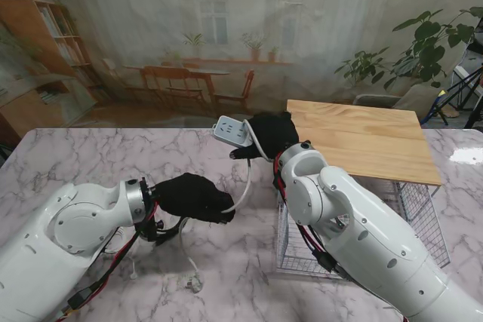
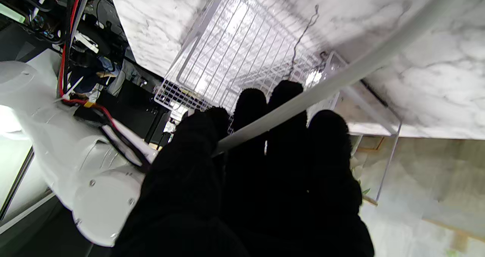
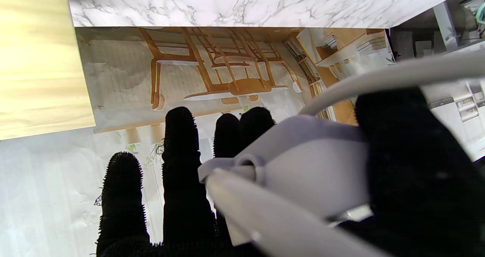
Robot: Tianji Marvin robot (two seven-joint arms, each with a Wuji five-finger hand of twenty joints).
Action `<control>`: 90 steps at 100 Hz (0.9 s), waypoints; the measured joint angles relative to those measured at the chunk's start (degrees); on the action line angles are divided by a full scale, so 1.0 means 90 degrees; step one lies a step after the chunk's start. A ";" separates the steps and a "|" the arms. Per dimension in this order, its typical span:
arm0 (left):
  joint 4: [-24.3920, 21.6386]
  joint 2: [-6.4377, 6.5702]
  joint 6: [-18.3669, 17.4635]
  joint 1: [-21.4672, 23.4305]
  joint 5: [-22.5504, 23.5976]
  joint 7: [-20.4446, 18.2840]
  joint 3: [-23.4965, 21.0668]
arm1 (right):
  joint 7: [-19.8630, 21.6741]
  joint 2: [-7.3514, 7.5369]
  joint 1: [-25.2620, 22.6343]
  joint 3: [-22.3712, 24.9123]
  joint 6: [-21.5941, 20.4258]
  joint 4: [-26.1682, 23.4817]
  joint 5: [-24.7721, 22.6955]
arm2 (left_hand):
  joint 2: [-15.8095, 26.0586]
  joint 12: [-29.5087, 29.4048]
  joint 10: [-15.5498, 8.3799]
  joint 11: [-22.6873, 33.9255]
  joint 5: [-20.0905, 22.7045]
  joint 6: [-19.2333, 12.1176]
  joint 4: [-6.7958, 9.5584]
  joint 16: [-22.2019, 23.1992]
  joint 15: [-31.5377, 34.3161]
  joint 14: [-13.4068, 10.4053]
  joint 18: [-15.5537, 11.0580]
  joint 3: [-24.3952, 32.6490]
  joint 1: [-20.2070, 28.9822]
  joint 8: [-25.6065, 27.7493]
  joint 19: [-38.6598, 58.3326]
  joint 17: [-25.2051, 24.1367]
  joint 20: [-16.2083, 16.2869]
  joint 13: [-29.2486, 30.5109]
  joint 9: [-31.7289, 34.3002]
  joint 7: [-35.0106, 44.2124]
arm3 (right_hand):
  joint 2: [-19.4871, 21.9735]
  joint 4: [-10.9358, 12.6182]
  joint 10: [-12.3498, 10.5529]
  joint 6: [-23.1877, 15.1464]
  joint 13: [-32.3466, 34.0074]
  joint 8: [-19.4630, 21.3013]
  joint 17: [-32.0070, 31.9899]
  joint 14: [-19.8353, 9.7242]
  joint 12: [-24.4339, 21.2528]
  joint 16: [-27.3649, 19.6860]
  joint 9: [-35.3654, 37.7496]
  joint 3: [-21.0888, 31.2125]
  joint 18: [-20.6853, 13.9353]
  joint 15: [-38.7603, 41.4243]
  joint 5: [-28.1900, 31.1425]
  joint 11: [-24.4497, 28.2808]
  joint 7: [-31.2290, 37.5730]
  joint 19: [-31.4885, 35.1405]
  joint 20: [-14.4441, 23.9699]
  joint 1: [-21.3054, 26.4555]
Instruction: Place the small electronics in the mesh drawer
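Observation:
My right hand (image 1: 270, 136), in a black glove, is shut on a white power strip (image 1: 232, 132) and holds it in the air above the middle of the marble table. In the right wrist view the power strip (image 3: 303, 166) fills the palm under the thumb. Its white cable (image 1: 244, 182) hangs down to my left hand (image 1: 192, 197), which is shut on the cable (image 2: 303, 101). The cable's tail and plug (image 1: 192, 280) lie on the table nearer to me. The wire mesh drawer (image 1: 423, 216) stands pulled out at the right, partly hidden by my right arm.
A light wooden top (image 1: 362, 137) covers the drawer unit at the right. The drawer's mesh floor (image 2: 242, 48) looks bare in the left wrist view. Another thin white cable (image 1: 124, 250) lies under my left arm.

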 measured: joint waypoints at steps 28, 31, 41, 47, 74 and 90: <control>-0.0588 -0.0138 -0.0026 0.0190 0.0344 0.0304 -0.0666 | 0.0084 0.0026 -0.0044 -0.0012 -0.0145 0.0026 -0.0061 | 0.0000 0.0303 0.0102 0.0229 0.0003 0.0014 0.0000 0.0195 0.0250 0.0047 0.0098 0.0000 -0.0003 0.0219 0.0255 0.0200 0.0115 0.0199 0.0075 0.0037 | 0.0000 0.0000 0.0000 0.0000 0.0000 0.0000 0.0000 0.0000 0.0000 0.0000 0.0000 0.0000 0.0000 0.0000 0.0000 0.0001 0.0000 0.0000 0.0000 0.0000; -0.0646 -0.0143 -0.0007 0.0176 0.0379 0.0315 -0.0728 | 0.0090 0.0030 -0.0051 -0.0015 -0.0164 0.0024 -0.0065 | 0.0000 0.0310 0.0110 0.0233 0.0004 0.0014 0.0000 0.0210 0.0265 0.0052 0.0101 0.0000 -0.0003 0.0221 0.0259 0.0203 0.0115 0.0201 0.0075 0.0037 | 0.0000 0.0000 0.0000 0.0000 0.0000 0.0000 0.0000 0.0000 0.0000 0.0000 0.0000 0.0000 0.0000 0.0000 0.0000 0.0001 0.0000 0.0000 0.0000 0.0000; -0.0783 -0.0169 0.0013 0.0078 0.0619 0.0423 -0.0919 | 0.0093 0.0038 -0.0086 -0.0019 -0.0219 0.0010 -0.0070 | 0.0002 0.0317 0.0117 0.0240 0.0011 -0.0019 0.0000 0.0244 0.0347 0.0055 0.0101 0.0000 -0.0003 0.0224 0.0324 0.0209 0.0117 0.0204 0.0075 0.0037 | 0.0000 0.0000 0.0000 0.0000 0.0000 0.0000 0.0000 0.0000 0.0000 0.0000 0.0000 0.0000 0.0000 0.0000 0.0000 0.0001 0.0000 0.0000 0.0000 0.0000; -0.0838 -0.0181 0.0022 -0.0007 0.0781 0.0494 -0.1006 | 0.0093 0.0041 -0.0105 -0.0026 -0.0249 0.0001 -0.0069 | 0.0002 0.0321 0.0119 0.0241 0.0011 -0.0026 0.0000 0.0283 0.0363 0.0056 0.0102 0.0007 -0.0003 0.0224 0.0327 0.0209 0.0119 0.0205 0.0075 0.0037 | 0.0000 0.0000 0.0000 0.0000 0.0000 0.0000 0.0000 0.0000 0.0000 0.0000 0.0000 0.0000 0.0000 0.0000 0.0000 0.0001 0.0000 0.0000 0.0000 0.0000; -0.0827 -0.0231 0.0161 -0.0769 0.1472 0.0774 -0.0976 | 0.0088 0.0048 -0.0201 -0.0085 -0.0438 -0.0091 0.0043 | 0.0002 0.0407 0.0119 0.0252 0.0011 -0.0130 -0.0073 0.0311 0.0424 0.0056 0.0102 0.0007 -0.0013 0.0244 0.0337 0.0215 0.0124 0.0209 0.0075 0.0029 | 0.0000 0.0000 0.0000 0.0000 0.0001 0.0000 0.0000 0.0000 0.0000 0.0000 0.0000 0.0000 0.0000 0.0000 0.0000 0.0001 0.0000 0.0000 0.0000 0.0000; -0.0539 -0.0258 0.0657 -0.1391 0.1628 0.0759 -0.0650 | 0.0088 0.0049 -0.0315 -0.0068 -0.0636 -0.0230 0.0086 | -0.0002 0.0476 0.0119 0.0253 0.0011 -0.0346 -0.0199 0.0367 0.0424 0.0056 0.0102 -0.0162 -0.0028 0.0246 0.0337 0.0187 0.0124 0.0209 0.0075 0.0003 | 0.0000 0.0000 0.0000 0.0000 0.0001 0.0000 0.0000 0.0000 0.0000 0.0000 0.0000 0.0000 0.0000 0.0000 0.0000 0.0002 0.0000 0.0000 0.0000 0.0000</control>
